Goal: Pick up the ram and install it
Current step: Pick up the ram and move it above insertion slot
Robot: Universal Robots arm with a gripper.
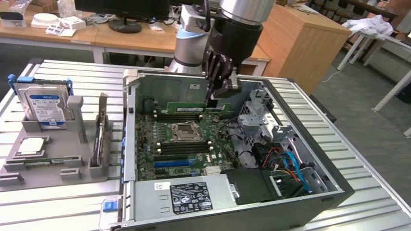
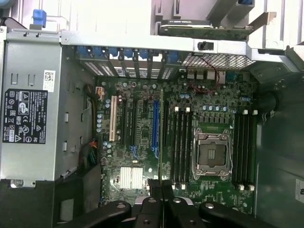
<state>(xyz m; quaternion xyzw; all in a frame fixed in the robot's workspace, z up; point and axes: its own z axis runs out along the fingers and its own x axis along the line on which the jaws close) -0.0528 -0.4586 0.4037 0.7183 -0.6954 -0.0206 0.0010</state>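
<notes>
Hand [image 1: 217, 100] grips ram [image 1: 189, 108] over slatted metal table [image 1: 57, 207]; wooden desks [image 1: 128, 41] behind.

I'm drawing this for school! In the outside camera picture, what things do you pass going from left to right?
hard drive → processor socket → gripper → blue cables. The ram in the gripper overlaps the socket, so it's left out.

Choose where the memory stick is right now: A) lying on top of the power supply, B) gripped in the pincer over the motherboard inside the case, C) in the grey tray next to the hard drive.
B: the pincer is shut on the green memory stick, inside the open case over the motherboard.
</notes>
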